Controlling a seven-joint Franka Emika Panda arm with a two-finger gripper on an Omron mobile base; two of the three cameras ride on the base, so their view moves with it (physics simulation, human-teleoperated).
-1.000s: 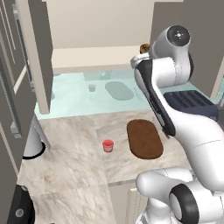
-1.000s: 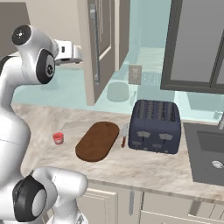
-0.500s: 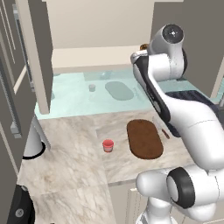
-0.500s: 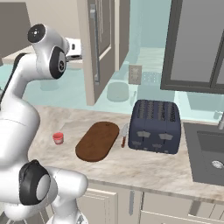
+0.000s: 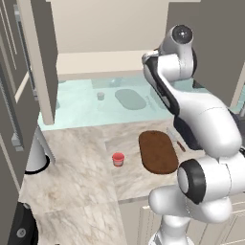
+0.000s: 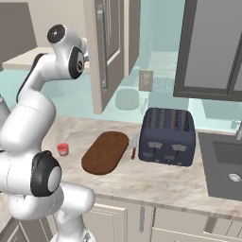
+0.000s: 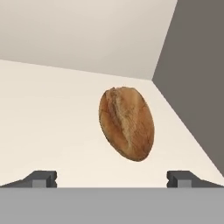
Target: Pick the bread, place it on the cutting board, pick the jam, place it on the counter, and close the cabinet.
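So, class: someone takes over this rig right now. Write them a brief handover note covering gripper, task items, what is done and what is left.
Gripper: open, empty, facing the bread on the cabinet's cream shelf.
Cutting board: bare, on the counter.
Jam: already on the counter, left of the board.
Cabinet: doors open.
Done: jam sits on the counter.
Left: grasp the bread, set it on the board, close the cabinet.

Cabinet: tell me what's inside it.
On the cabinet's cream shelf, the hand view shows the bread, with the open gripper short of it. The arm hides the shelf's right end in the base views.
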